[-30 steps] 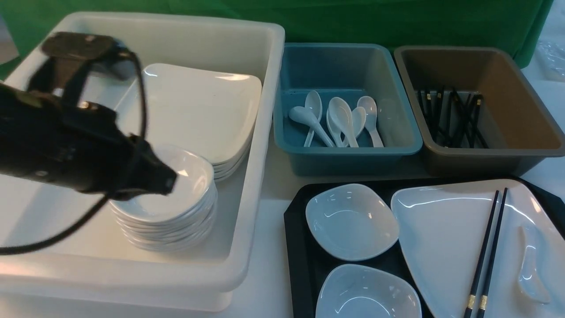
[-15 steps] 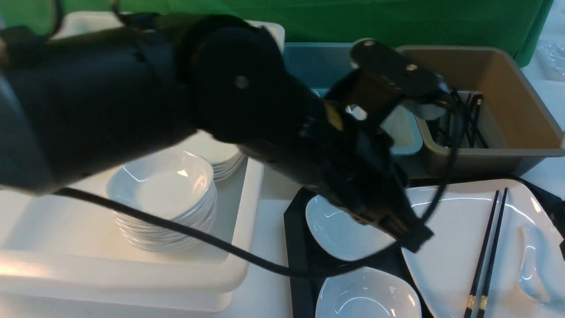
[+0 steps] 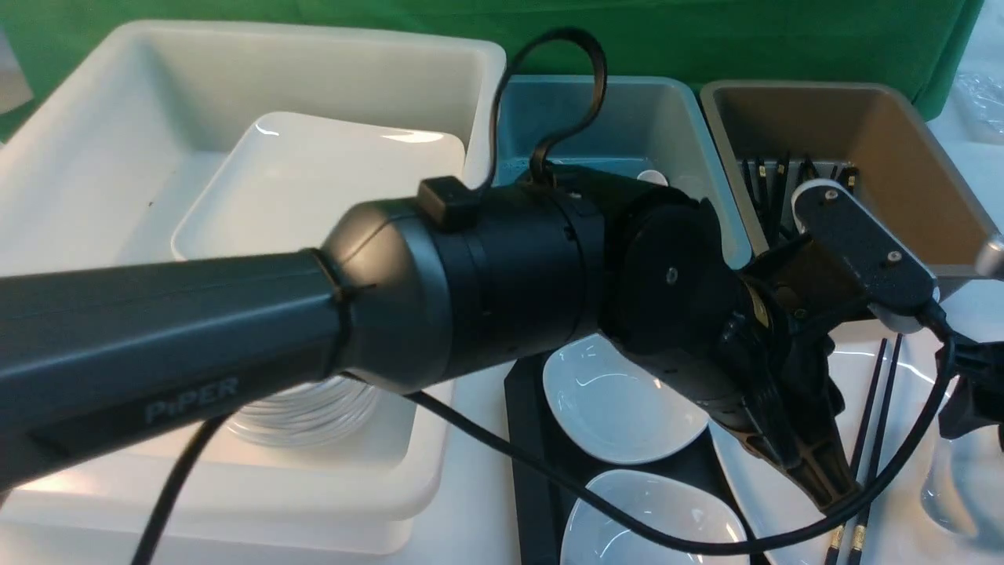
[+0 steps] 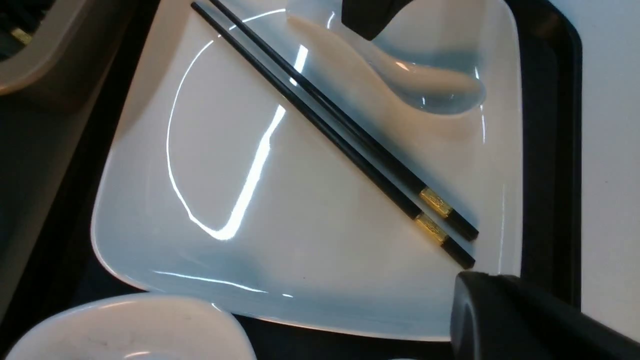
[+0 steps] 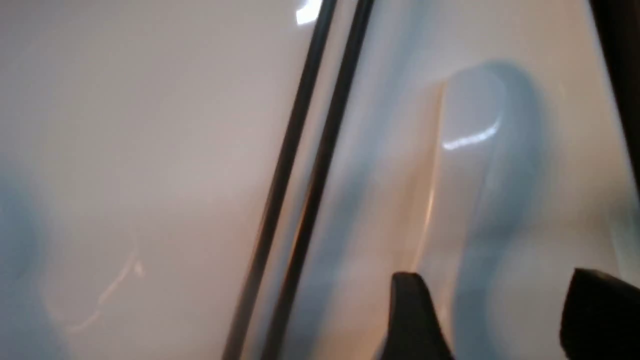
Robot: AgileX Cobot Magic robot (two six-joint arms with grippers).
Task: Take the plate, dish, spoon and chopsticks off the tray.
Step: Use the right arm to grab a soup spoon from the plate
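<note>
Now the spoon [image 5: 480, 150] lies just under the right gripper [image 5: 495, 277], between its parted jaws.

1. Front view: from between the arms, facing forward and down over the tray [image 3: 524, 392].
2. Left wrist view: close above the plate [image 4: 300, 240].
3. Right wrist view: closer, blurred; both wrist views share the chopsticks [image 4: 350, 148] and spoon [image 4: 400, 80].

In the front view the left arm [image 3: 486, 290] hides part of the plate [image 3: 902, 541], the contents of the blue tub [image 3: 643, 118] and much of the dish stack [image 3: 306, 414], while the right wrist view shows the spoon [image 5: 475, 160] only blurred.
</note>
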